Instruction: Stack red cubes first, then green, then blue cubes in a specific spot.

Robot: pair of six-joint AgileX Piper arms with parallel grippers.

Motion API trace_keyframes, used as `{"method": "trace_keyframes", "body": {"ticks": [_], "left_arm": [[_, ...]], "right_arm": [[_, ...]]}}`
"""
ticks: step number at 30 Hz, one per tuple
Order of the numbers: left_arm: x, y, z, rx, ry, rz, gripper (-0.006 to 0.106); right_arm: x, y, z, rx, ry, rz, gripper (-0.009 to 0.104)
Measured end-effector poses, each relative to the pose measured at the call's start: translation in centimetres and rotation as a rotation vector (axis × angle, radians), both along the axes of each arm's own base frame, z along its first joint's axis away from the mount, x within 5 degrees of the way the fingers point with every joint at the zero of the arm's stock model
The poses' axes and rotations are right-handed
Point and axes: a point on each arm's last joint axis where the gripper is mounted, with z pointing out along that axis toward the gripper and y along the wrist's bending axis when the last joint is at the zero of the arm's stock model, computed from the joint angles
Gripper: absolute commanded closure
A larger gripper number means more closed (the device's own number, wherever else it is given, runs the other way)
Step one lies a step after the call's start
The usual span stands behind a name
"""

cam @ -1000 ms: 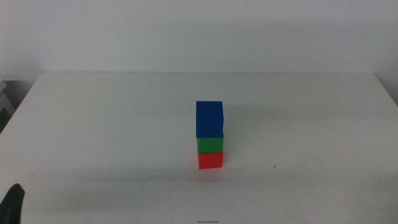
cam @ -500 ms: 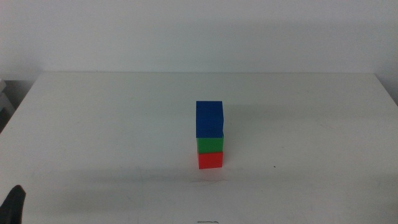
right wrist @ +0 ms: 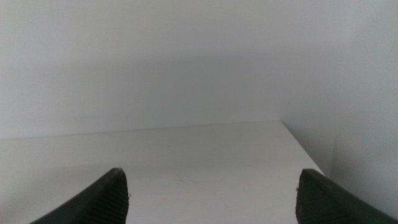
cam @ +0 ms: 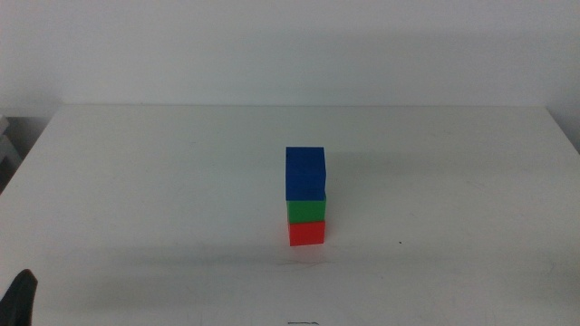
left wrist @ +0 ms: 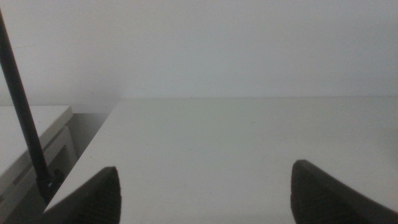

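A single tower of three cubes stands near the middle of the white desk (cam: 136, 181), a little toward its near edge. The red cube (cam: 307, 234) sits on the desk surface, the green cube (cam: 306, 211) rests squarely on it, and the blue cube (cam: 305, 174) tops the stack, upright and aligned with the two below. No arm touches the tower.

The left pincer (left wrist: 205, 193) waits off the desk's near left corner; only a dark tip of it shows in the middle view. Its jaws are spread wide and hold nothing, with bare desk between them. The right pincer (right wrist: 211, 196) is likewise spread wide and empty, over bare desk near the right edge.
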Motion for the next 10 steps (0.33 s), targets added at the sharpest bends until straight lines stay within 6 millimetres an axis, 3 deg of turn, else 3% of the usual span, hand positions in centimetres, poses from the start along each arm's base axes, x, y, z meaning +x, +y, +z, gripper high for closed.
{"method": "trace_keyframes", "body": {"ticks": [10], "left_arm": [[0.0, 0.0, 0.0, 0.0, 0.0, 0.0, 0.007]], "right_arm": [[0.0, -0.02, 0.0, 0.034, -0.001, -0.002, 0.001]]}}
